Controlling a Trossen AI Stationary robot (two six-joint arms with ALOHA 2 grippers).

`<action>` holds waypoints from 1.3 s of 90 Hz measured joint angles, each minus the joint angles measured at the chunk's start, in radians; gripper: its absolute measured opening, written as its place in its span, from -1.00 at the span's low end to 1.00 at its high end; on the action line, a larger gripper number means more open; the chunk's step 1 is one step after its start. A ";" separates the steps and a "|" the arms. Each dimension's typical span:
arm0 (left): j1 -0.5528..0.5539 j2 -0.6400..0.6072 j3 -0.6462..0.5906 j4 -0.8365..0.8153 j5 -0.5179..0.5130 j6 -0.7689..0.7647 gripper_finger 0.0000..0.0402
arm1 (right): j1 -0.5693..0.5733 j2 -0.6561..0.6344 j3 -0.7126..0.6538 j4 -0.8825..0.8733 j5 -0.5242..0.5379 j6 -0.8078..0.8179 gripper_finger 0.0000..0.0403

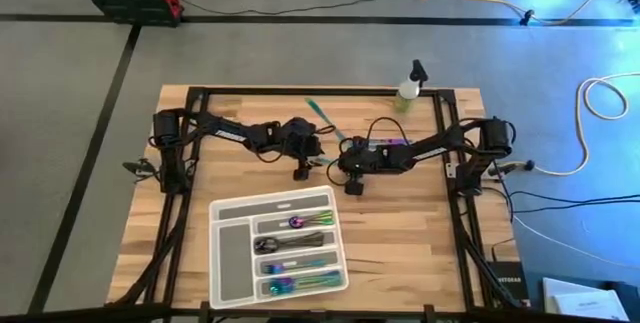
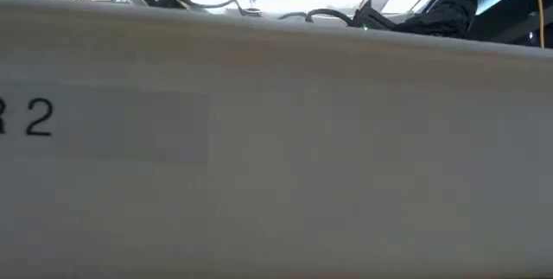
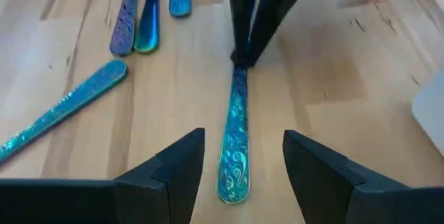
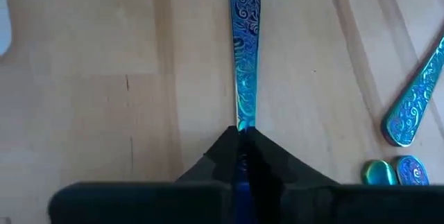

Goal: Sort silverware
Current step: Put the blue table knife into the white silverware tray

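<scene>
While the high view shows both arms meeting mid-table above the compartment tray (image 1: 222,253), only the wrist views reveal the grips. At bottom centre of the right wrist view, the right gripper (image 4: 243,156) is clenched on one end of an iridescent teal utensil handle (image 4: 243,50). Across the left wrist view's lower half, the left gripper (image 3: 243,156) sits spread, straddling the handle's free end; three more iridescent handles (image 3: 149,9) lie at upper left.
</scene>
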 joint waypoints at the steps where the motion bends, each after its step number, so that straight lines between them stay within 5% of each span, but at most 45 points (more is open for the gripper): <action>1: 0.000 0.000 0.001 0.002 0.001 0.002 -0.10 | 0.000 0.000 0.000 0.000 0.000 0.000 -0.98; 89: 0.012 0.139 0.065 0.049 0.028 -0.041 -0.10 | 0.034 0.000 0.010 0.002 -0.026 -0.027 -1.00; 117: -0.006 0.140 0.065 0.020 0.087 0.047 -0.53 | 0.031 -0.003 0.010 0.002 -0.005 -0.010 -1.00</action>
